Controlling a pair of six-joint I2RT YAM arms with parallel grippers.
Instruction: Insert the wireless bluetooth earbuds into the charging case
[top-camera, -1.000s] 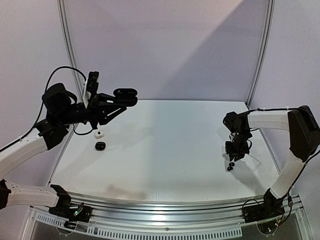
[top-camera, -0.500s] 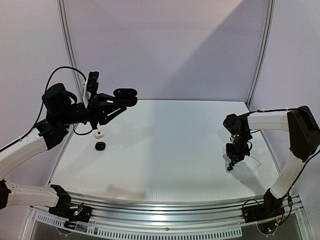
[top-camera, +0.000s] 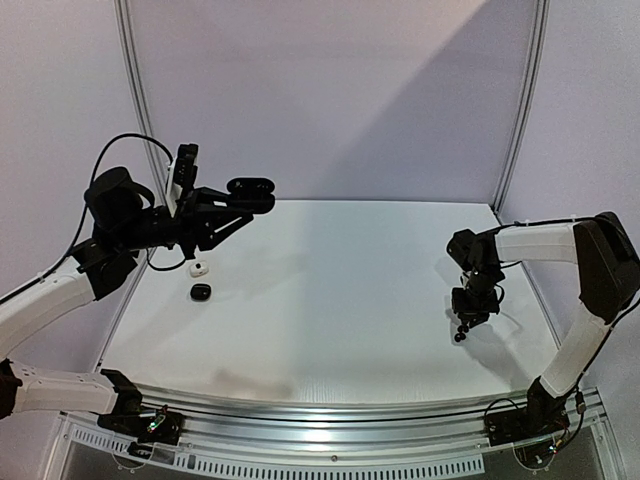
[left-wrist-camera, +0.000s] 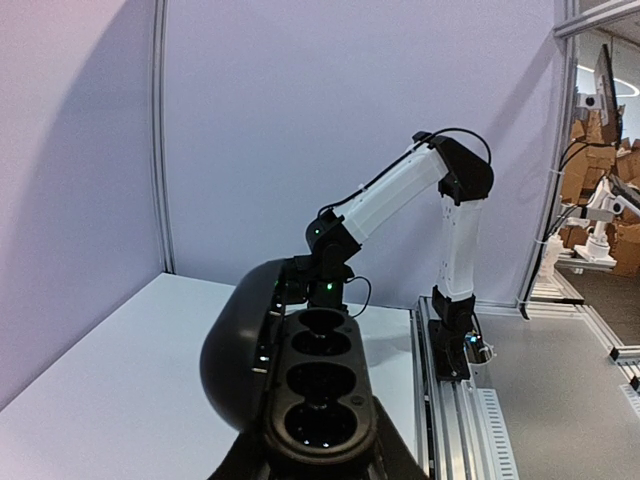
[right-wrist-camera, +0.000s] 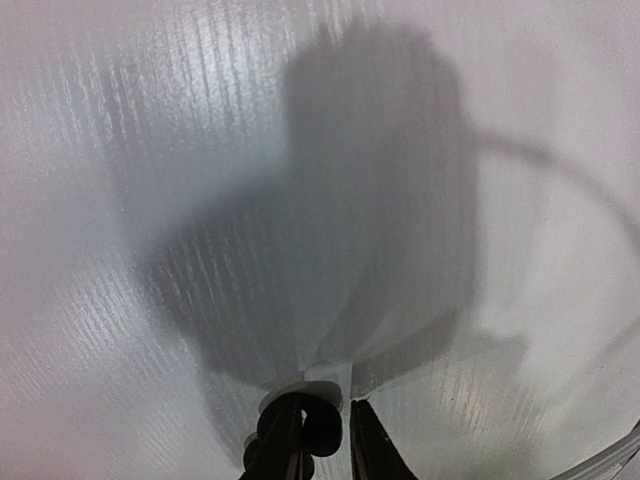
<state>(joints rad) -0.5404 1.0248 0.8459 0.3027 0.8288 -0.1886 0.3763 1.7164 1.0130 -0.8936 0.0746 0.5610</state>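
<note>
Right tool has dipped lower than a second ago, its jaws pinched nearly together on a black earbud at the tabletop's right side. Left tool hasn't budged, clamped tight on the open charging case, held high at left.

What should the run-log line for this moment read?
left pincer: shut on open charging case, held aloft | right pincer: shut on black earbud, low over table | insertion: not yet
</note>
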